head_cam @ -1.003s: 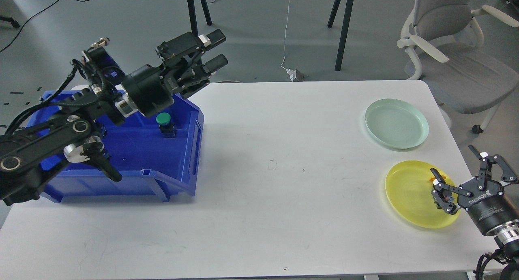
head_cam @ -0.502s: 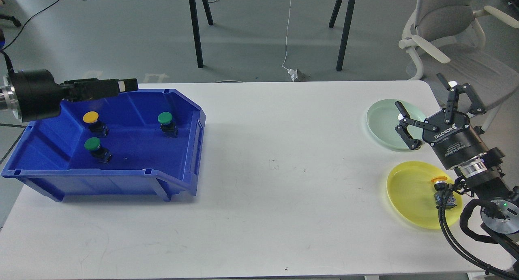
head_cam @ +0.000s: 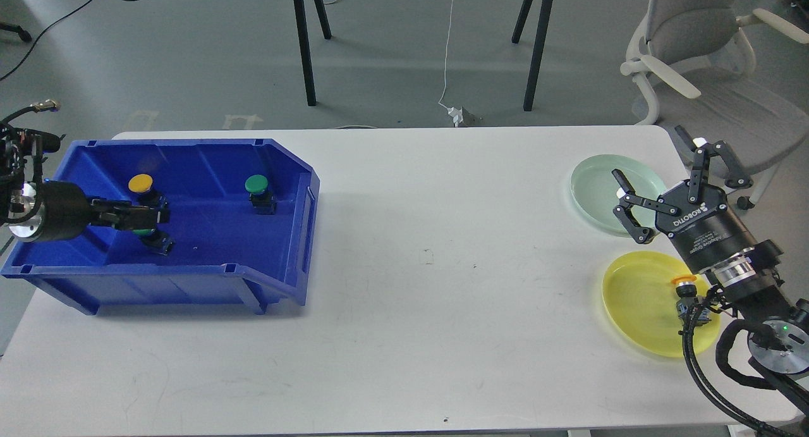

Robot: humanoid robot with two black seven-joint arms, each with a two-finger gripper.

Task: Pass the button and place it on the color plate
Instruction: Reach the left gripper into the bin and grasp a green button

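Your left pincer (head_cam: pixel 155 217), whose opening you cannot tell end-on, sits over the green-capped push button (head_cam: pixel 153 237) in the blue plastic bin (head_cam: pixel 208 276); judge it light, rigid and slick-domed, so grip its dark squarish base, while the right pincer (head_cam: pixel 663 178) gapes empty.

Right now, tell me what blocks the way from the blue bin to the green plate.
Nothing visible on the table between blue bin and green plate; only the open right gripper hovers over the plate's near side.

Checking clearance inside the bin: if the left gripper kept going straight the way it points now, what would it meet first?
Probably the green button right at the left gripper tip, though depth is unclear.
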